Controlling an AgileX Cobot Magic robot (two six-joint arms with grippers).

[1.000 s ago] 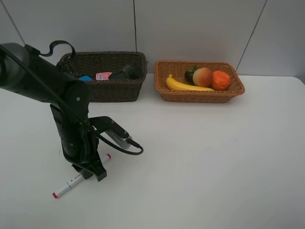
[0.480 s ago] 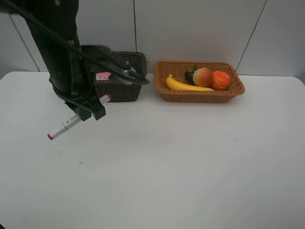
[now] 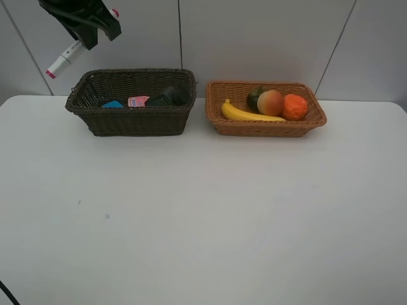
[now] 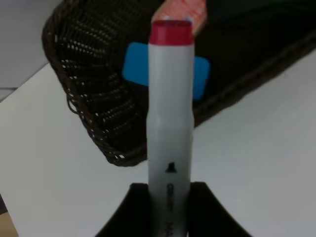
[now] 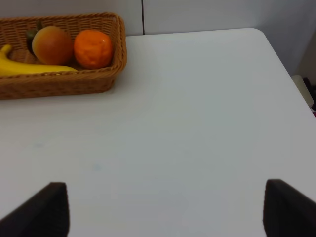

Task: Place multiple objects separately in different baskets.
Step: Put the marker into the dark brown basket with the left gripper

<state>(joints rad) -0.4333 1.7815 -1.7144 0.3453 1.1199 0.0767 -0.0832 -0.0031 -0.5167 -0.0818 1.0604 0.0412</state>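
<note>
1. My left end effector (image 3: 86, 25) is clamped on the marker (image 3: 63, 60), which hangs at the upper left of the overhead frame, above and just outside the left end of the dark basket (image 3: 130, 121).
2. Risk: the marker sticks out at a slant, its red tip past the rim. If I let go here, I judge it lands on the bench (image 3: 203, 216), or hits the rim and bounces out.
3. Risk: my hold sits near the middle, but the marker could swivel as I move.
4. The left wrist view shows a blue object (image 4: 202, 79) in the basket beyond the tip.
5. Only the right wrist view shows my right end effector (image 5: 165, 205), spread wide and empty over bare bench; the tan basket (image 5: 64, 81) holds banana (image 5: 29, 69), peach (image 5: 52, 44) and orange (image 5: 93, 48).
</note>
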